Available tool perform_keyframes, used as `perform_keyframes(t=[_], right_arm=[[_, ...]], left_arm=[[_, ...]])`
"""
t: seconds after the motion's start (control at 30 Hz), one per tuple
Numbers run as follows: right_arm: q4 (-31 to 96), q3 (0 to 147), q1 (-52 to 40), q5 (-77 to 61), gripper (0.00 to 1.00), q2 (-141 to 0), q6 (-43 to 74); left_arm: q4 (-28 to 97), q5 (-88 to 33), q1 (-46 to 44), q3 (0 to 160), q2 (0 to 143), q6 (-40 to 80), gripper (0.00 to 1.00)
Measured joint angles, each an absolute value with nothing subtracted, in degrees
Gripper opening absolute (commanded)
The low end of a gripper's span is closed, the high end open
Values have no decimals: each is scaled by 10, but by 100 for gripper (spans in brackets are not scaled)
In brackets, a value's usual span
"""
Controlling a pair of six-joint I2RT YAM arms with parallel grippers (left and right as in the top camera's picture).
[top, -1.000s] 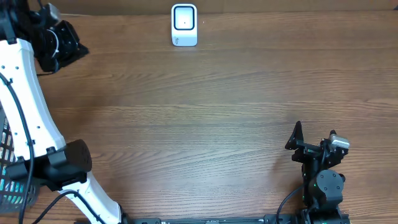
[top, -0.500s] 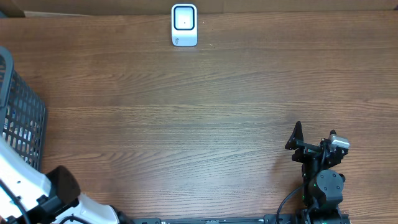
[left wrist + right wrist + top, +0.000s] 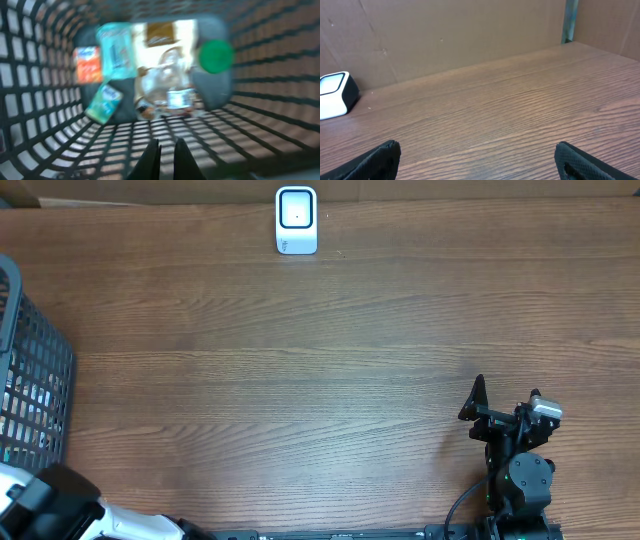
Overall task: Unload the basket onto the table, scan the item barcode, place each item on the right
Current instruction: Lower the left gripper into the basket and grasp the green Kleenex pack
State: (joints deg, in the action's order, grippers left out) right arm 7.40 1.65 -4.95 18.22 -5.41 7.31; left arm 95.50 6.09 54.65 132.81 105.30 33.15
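Over the basket (image 3: 30, 370) at the left edge of the table (image 3: 330, 350), the left arm (image 3: 55, 515) has swung clear in the last second: it lay across that side and hid the basket, whereas now only its lower part shows in the bottom-left corner of the overhead view and the mesh is plain to see. Its wrist camera now looks down inside the basket, the picture blurred, so the arm seems to be on its way in to choose something; the pick is not yet made and the scan looks far off. The items (image 3: 150, 75) lie heaped at the bottom of the basket, among them a green lid (image 3: 216, 56), a teal packet (image 3: 116, 50), an orange packet (image 3: 87, 64) and what looks like a clear bottle (image 3: 170, 85); which one is meant cannot be told. The left gripper (image 3: 166, 152) has its fingers pressed together with nothing between them, well above the heap and touching nothing. The right gripper (image 3: 477, 147) has not moved, parked near the front right of the table with its fingers spread as wide as they go, empty. The scanner (image 3: 296, 220) stands at the far edge of the table, well apart from the basket
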Motion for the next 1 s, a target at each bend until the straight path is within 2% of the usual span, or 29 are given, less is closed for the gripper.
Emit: perform_keyframes(t=[0.07, 0.1, 0.17, 0.23, 0.27, 0.43, 0.77, 1.0], right_arm=[[74, 17, -50, 182, 100, -54, 73], [74, 17, -50, 182, 100, -54, 73], [74, 17, -50, 182, 100, -54, 73], [74, 17, -50, 182, 100, -54, 73], [74, 17, -50, 182, 100, -54, 73], [74, 17, -50, 182, 100, -54, 72], [74, 17, -50, 182, 100, -54, 73], [74, 17, -50, 182, 100, -54, 73]], left_arm=[[942, 61, 562, 1291, 1058, 331, 14], [934, 61, 568, 1272, 1061, 329, 28], [919, 62, 580, 1239, 1068, 325, 64], [904, 62, 589, 1207, 1072, 326, 87], [895, 62, 593, 1190, 1074, 326, 91], [861, 73, 609, 1124, 1074, 326, 91], [774, 107, 616, 972, 1075, 325, 78], [705, 123, 616, 878, 1075, 300, 76]])
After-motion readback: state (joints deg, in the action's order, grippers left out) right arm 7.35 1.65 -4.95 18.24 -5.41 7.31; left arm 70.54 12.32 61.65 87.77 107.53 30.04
